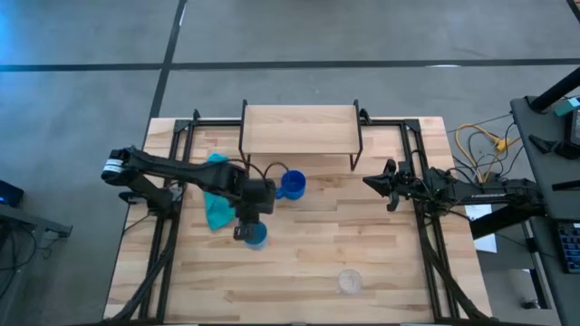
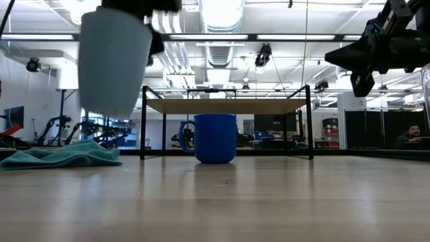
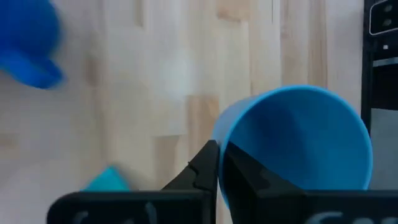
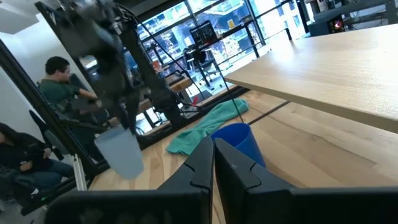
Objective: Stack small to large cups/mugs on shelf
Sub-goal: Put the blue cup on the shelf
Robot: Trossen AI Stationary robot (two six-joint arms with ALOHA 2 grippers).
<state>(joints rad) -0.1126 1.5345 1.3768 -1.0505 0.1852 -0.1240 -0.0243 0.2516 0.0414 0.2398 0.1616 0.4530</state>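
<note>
My left gripper is shut on the small light-blue handleless cup, which hangs in the air left of the shelf front. The royal-blue mug stands upright on the table just before the shelf, its handle toward the table's left. The small clear cup stands on the table near the near edge. My right gripper is shut and touches nothing, hovering above the table right of the mug; its wrist view shows the mug beyond the fingertips. My left gripper holds the light-blue cup by its rim wall, one finger outside and one finger inside the cup. The fingers come from above, pointing down. The cup is lifted clear of the table, upright with its mouth up, hanging below the fingers.
A crumpled teal cloth lies on the table left of the mug, under my left arm. Black frame rails run along both table sides. Bare wood lies between mug and clear cup. People sit beyond the table's left side.
</note>
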